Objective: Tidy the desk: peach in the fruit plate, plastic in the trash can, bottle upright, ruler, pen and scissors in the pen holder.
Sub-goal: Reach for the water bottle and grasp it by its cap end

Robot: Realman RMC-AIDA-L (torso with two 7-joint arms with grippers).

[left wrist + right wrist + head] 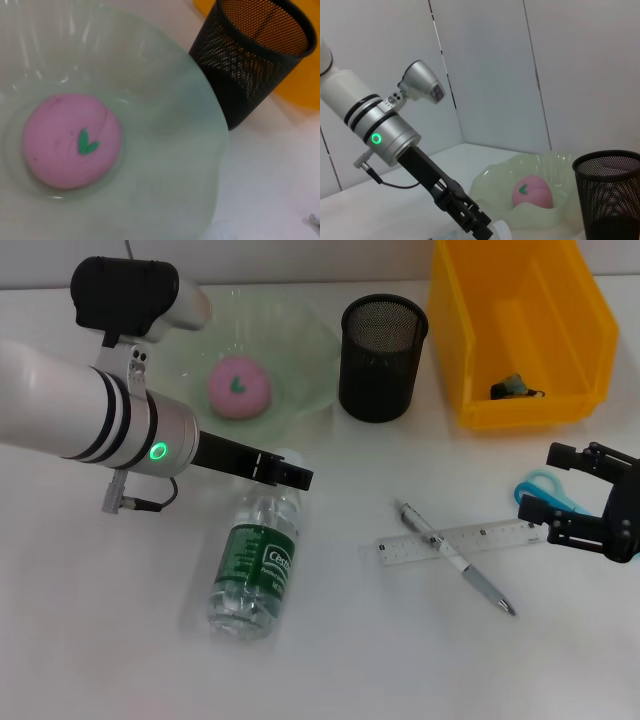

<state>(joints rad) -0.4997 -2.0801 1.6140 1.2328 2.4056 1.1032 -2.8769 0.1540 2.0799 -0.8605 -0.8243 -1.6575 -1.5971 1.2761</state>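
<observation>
A pink peach (pixel 238 387) lies in the pale green fruit plate (pixel 310 360); both also show in the left wrist view, peach (pixel 72 140) and plate (pixel 170 165). A clear water bottle (pixel 255 565) with a green label lies on its side. My left gripper (pixel 290 475) hovers just above its cap end. The black mesh pen holder (pixel 383 357) stands upright. A ruler (pixel 460 540) and a pen (pixel 455 558) lie crossed on the table. My right gripper (pixel 535 482) is open above the blue scissors (pixel 545 488). A plastic scrap (pixel 515 388) lies in the yellow bin (pixel 520 280).
The yellow bin stands at the back right, next to the pen holder. The right wrist view shows my left arm (pixel 385 130), the plate (pixel 490 187) with the peach (pixel 532 192) and the pen holder (pixel 612 195).
</observation>
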